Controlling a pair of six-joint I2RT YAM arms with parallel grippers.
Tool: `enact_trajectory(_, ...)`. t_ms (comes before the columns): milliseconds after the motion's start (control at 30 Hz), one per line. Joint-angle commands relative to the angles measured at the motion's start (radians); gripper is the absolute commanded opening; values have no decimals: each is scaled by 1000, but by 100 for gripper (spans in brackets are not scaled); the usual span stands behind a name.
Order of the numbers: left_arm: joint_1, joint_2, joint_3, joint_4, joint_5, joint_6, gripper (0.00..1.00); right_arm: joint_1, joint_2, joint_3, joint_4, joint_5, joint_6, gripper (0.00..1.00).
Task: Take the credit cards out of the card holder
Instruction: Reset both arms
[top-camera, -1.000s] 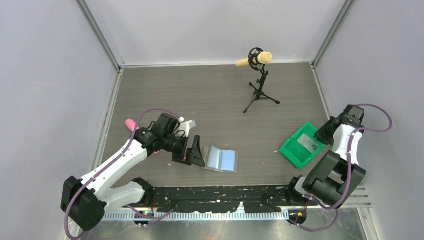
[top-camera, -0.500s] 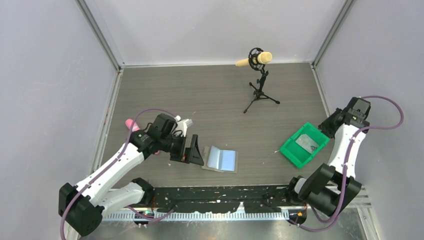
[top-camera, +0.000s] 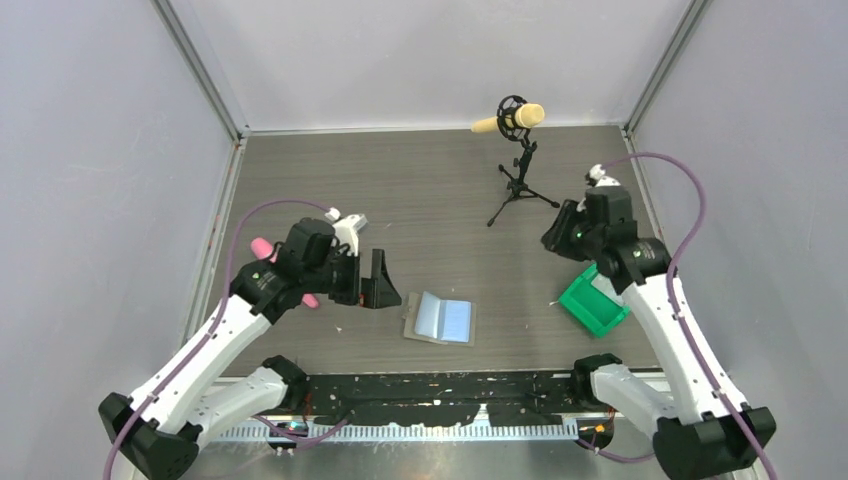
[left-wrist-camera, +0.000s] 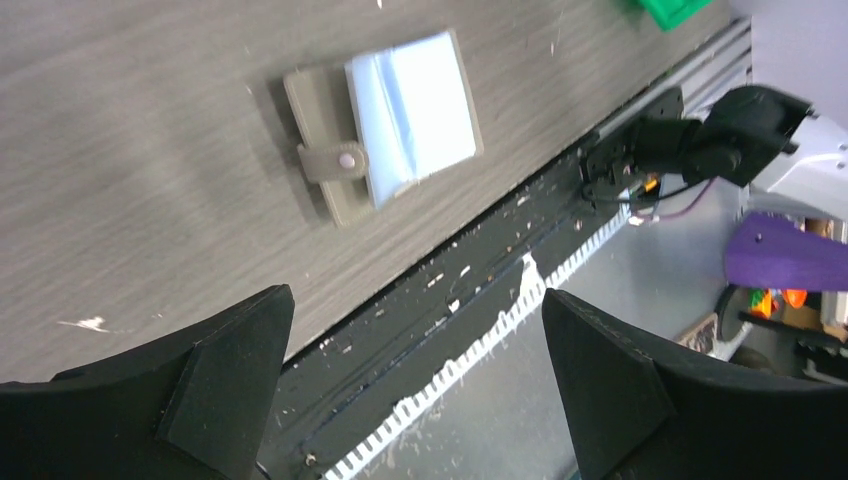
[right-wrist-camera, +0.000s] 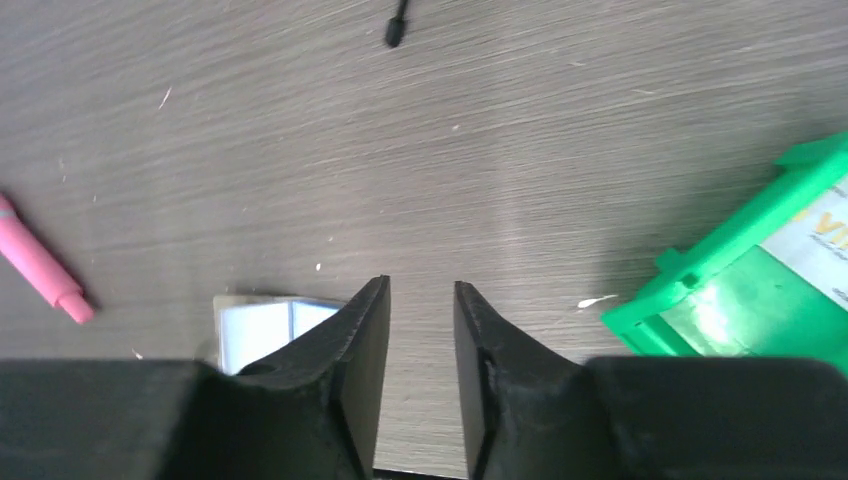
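- One card holder lies opened flat on the surface near its front edge, between your two arms. Pale blue clear pockets face up, with grey-olive cover showing round the edges.
- Only your left wrist view shows its strap tab with a round snap.
- Only your right wrist view shows a pale card inside the green bin; from above, the right arm hides part of that bin.
- Left claw — spread wide, empty, just left of the holder.
- Right claw — a narrow gap between its fingers, nothing in it, above the surface near the bin.
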Motion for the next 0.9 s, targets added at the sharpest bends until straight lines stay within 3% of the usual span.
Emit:
enact_trajectory(0, -1, -60, 68, 24, -114, -3, 99, 223, -68, -56, 53, 135, 89, 40)
enact_trajectory(133, -1, -106, 59, 84, -151, -10, 99, 448, -119, -96, 61, 209, 98, 59)
enact_trajectory(267, -1, -143, 20, 148, -185, -7, 99, 558, -203, -157, 77, 234, 89, 100)
enact_trajectory(533, -1, -236, -47, 223, -191, -45, 99, 566, -489, -299, 166, 199, 147, 96)
enact_trajectory(867, -1, -338, -145, 292, -229, -86, 100, 566, -519, -280, 178, 216, 194, 95)
